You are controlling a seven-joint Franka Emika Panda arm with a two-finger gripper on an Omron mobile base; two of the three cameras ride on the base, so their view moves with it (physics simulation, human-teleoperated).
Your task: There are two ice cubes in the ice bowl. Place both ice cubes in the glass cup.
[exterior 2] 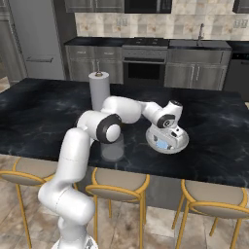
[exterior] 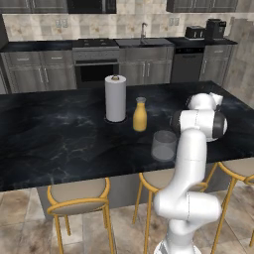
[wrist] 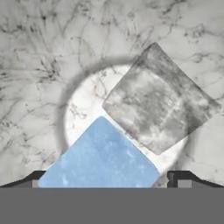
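Observation:
In the right base view the ice bowl [exterior 2: 182, 141] sits on the black counter, right of the arm's elbow. My gripper [exterior 2: 163, 139] reaches straight down into it, and a pale blue ice cube [exterior 2: 161, 144] shows just beneath the hand. Seen from the hand, that blue ice cube [wrist: 100, 154] lies between the open fingertips [wrist: 178, 179], its left corner overlapping the left one. The other ice cube [wrist: 160, 99], greyish and translucent, rests beside it on the bowl's pale floor [wrist: 83, 103]. The glass cup [exterior: 163, 145] stands near the counter's front edge; in the right base view the glass cup [exterior 2: 113, 149] is partly hidden by the elbow.
A white paper towel roll [exterior: 115, 98] and an orange juice bottle [exterior: 140, 115] stand on the counter behind the glass. Stools with yellow legs [exterior: 78, 197] line the counter's near side. Cabinets, oven and sink run along the back wall.

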